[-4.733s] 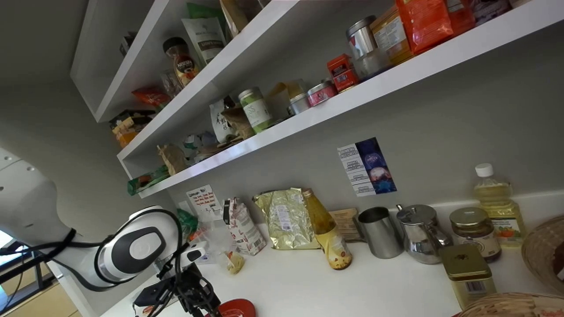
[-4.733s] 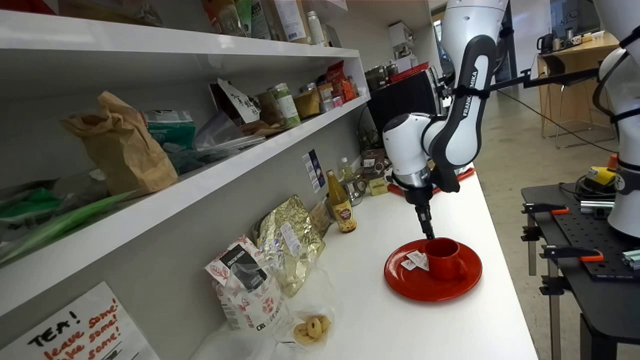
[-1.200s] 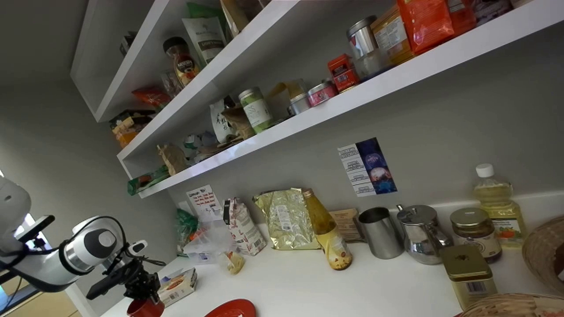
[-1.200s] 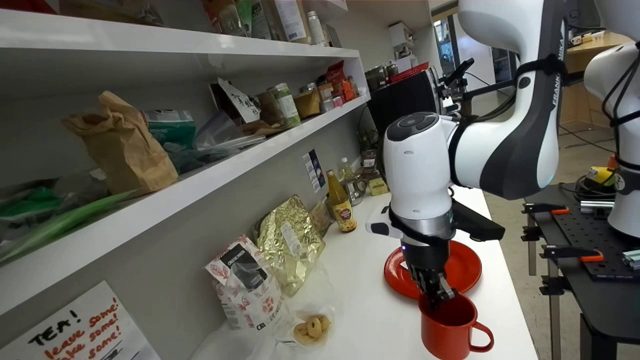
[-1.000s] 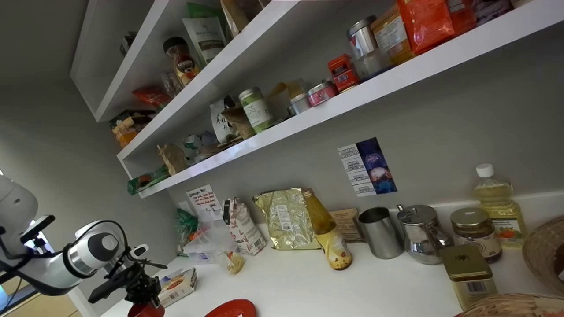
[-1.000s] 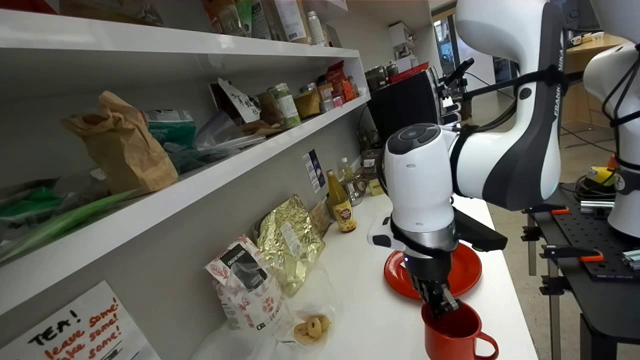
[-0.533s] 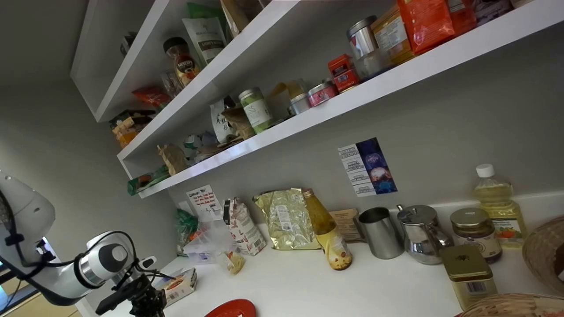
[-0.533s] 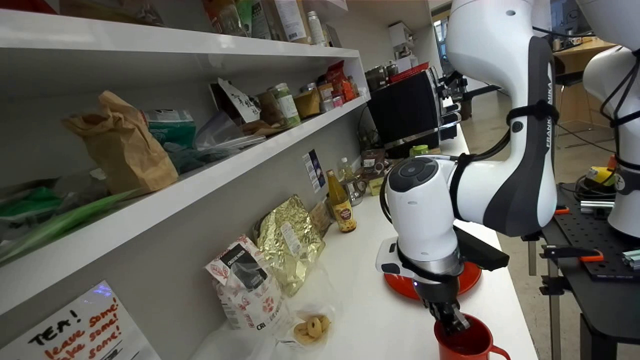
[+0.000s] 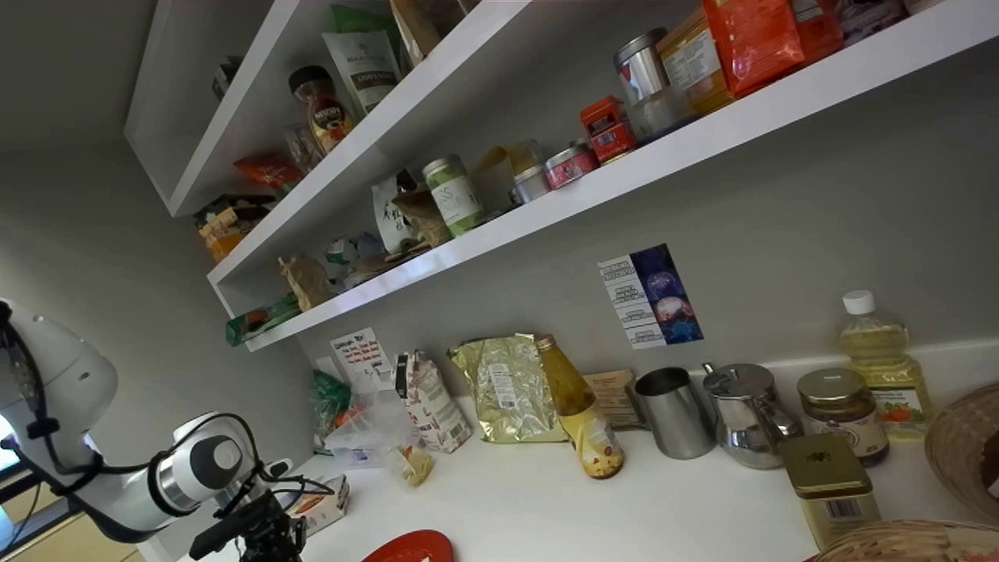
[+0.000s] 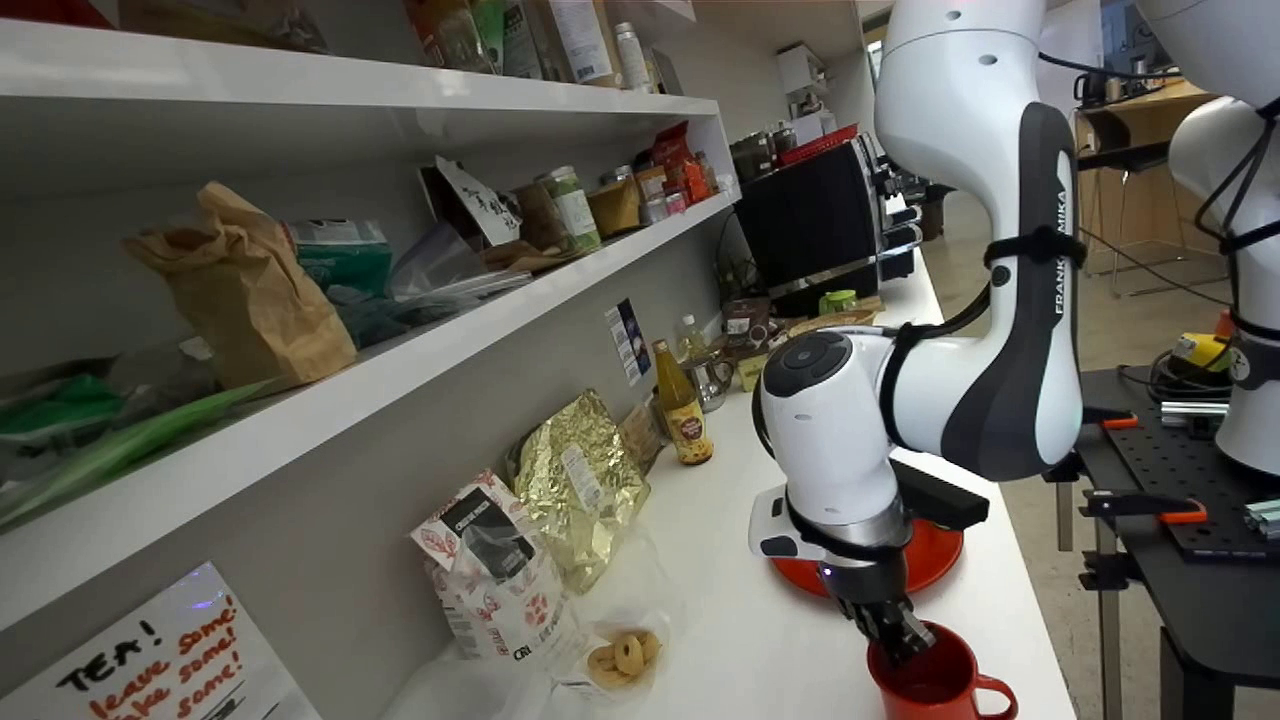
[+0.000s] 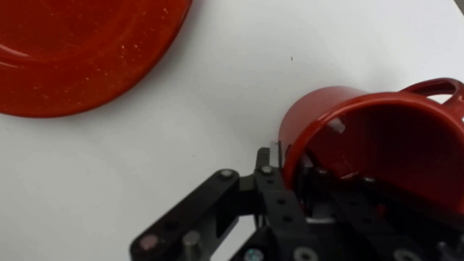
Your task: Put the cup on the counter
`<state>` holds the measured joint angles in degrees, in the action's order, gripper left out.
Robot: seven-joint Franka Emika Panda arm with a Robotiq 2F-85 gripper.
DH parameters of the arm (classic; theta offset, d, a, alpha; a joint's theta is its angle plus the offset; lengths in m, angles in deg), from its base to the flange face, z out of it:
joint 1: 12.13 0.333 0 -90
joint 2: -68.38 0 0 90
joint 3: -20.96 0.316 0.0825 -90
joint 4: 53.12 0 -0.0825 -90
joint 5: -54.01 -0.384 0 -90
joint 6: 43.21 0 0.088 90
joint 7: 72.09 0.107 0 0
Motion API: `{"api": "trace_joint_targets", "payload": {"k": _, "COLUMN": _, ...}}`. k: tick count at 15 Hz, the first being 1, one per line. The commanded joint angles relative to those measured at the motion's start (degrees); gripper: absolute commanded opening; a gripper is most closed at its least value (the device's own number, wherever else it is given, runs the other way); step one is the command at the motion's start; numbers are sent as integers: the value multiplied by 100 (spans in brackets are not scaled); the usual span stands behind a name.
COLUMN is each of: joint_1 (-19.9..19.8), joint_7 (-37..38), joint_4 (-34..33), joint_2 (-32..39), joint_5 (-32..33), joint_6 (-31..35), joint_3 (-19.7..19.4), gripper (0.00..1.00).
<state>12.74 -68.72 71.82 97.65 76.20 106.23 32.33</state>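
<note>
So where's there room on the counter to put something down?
There's bare counter between the plate and the rings, and more between the plate and the tin. It's crowded along the wall: foil bag, jug, teapot, jar; and where the tool grips the cup.

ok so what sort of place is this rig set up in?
Likely a shared kitchenette, perhaps in an office or lab: wall shelves of food packets and jars, a "TEA! leave some!" sign, a metal teapot on the white counter.
</note>
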Motion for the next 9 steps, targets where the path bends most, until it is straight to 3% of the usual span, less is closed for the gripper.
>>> {"api": "trace_joint_targets", "payload": {"k": 1, "joint_1": 20, "joint_7": -72, "joint_4": 0, "joint_2": 8, "joint_5": -61, "joint_6": -2, "joint_3": -33, "gripper": 19}}
{"api": "trace_joint_targets", "payload": {"k": 3, "joint_1": 7, "joint_7": -89, "joint_4": 1, "joint_2": 43, "joint_5": -67, "joint_6": -1, "joint_3": -27, "gripper": 33}}
{"api": "trace_joint_targets", "payload": {"k": 9, "joint_1": 9, "joint_7": -92, "joint_4": 0, "joint_2": 54, "joint_5": -72, "joint_6": 0, "joint_3": -17, "gripper": 33}}
